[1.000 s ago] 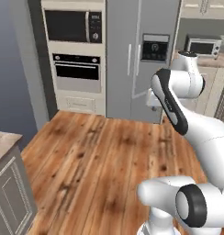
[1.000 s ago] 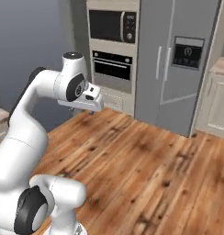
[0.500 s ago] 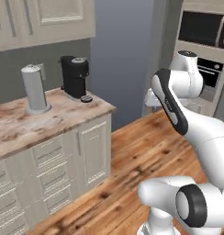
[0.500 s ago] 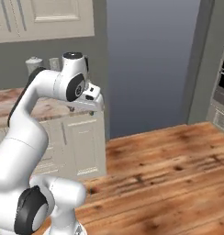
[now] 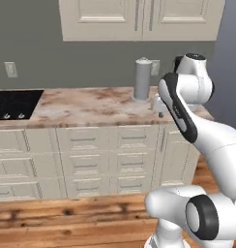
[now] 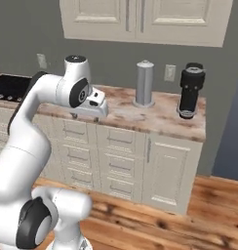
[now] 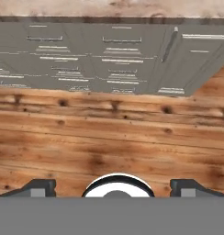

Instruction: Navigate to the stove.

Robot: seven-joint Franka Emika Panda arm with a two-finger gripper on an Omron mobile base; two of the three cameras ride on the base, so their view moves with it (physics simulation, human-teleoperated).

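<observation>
Black glass marks our goal: the stove [image 5: 16,103] sits at the far left end of the marbled surface [image 5: 91,107], cut off by the left edge of the left base view, with its silver knobs along the front edge. In the right base view we see it again at the left edge, behind the arm's elbow.

We judge the base is not yet squared up to the stove; we face the right half of the surface instead, where a grey canister [image 6: 145,84] stands near the back edge and a black coffee maker [image 6: 191,90] stands near the right corner. The main risk, as we see it, is stopping short or settling in front of these items. A second risk is contact: the arm's forward link hangs close to the front edge of the surface, so a sideways drive that drifts inward could scrape the cabinet drawers [image 5: 86,160] or the edge itself.

We hold the arm folded, shoulder high, elbow bent back, wrist turned down, so the tool [image 7: 112,187] points at the wooden floor [image 7: 109,142] before the cabinets. Its fingertips stand wide apart at the bottom of the hand view, with nothing between them.
</observation>
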